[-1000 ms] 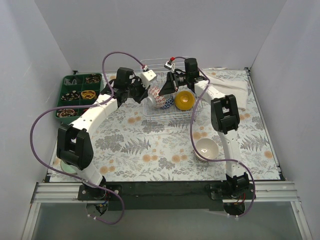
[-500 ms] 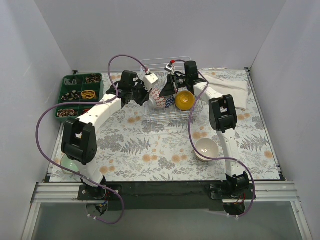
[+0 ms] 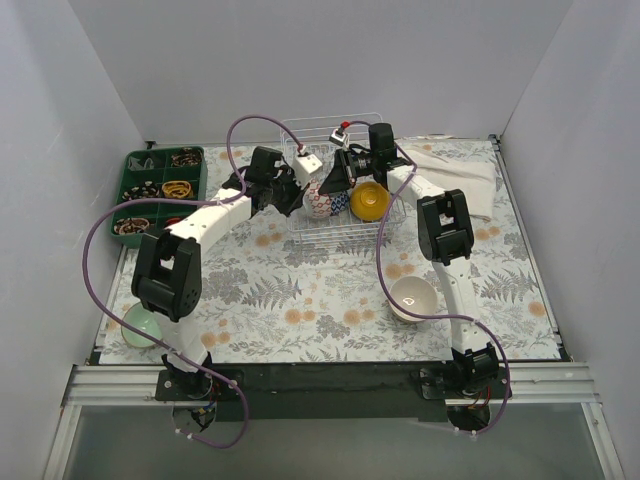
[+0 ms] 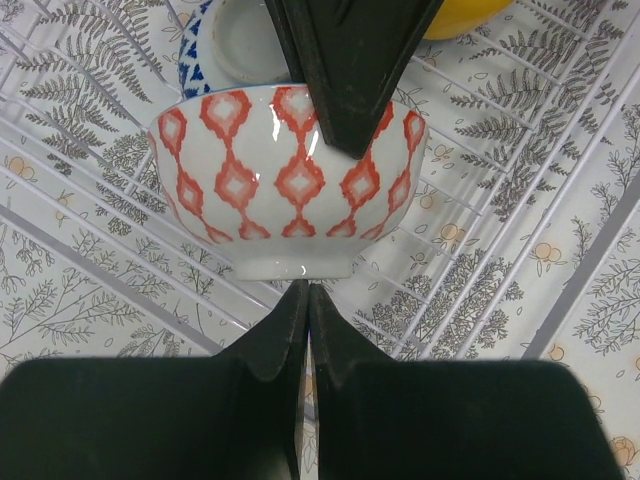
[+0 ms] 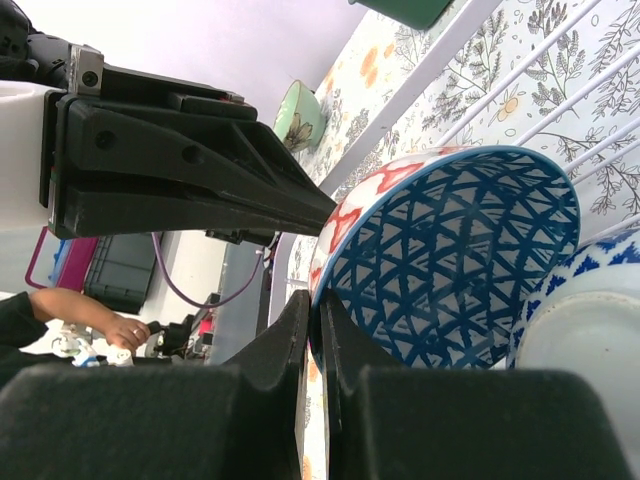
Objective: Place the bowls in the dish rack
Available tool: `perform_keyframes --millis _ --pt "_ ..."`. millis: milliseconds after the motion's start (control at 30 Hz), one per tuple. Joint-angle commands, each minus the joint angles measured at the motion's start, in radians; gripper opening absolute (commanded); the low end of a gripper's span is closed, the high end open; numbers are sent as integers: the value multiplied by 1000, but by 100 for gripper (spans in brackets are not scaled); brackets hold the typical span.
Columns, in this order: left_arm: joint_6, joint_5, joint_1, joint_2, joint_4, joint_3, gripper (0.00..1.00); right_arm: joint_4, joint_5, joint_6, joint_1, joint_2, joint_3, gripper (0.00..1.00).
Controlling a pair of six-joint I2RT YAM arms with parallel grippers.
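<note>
Plain grey walls enclose a table [image 3: 300, 300] spread with a fern-and-flower printed cloth. From above, the thin white wire dish rack [image 3: 340, 238] sits at the far middle, holding a glossy orange-yellow bowl [image 3: 368, 200] and the red-patterned bowl [image 3: 318, 202]. A white bowl [image 3: 412, 297] and a pale green bowl [image 3: 140, 325] lie outside it on the cloth. In the left wrist view, the left gripper [image 4: 308, 290] has its black fingers pressed together on nothing, just beside the foot of the diamond-painted bowl. In the right wrist view, the right gripper [image 5: 312, 305] pinches that bowl's rim; the inside is glazed with blue triangles.
</note>
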Motion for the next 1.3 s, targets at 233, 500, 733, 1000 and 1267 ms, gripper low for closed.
perform_keyframes --millis 233,500,733,1000,1267 --pt "-15 -4 -9 27 35 34 0 48 -7 -34 -20 5 64 8" --pt "-24 4 -12 46 43 37 0 -29 65 -129 -20 -7 110 14" --pt "-35 5 -15 72 52 54 0 -112 103 -200 -20 2 137 23" --pt "-29 -4 -13 69 59 51 0 -152 117 -229 -21 14 149 55" --pt "-11 -10 -15 87 88 74 0 -374 230 -433 -44 -9 213 99"
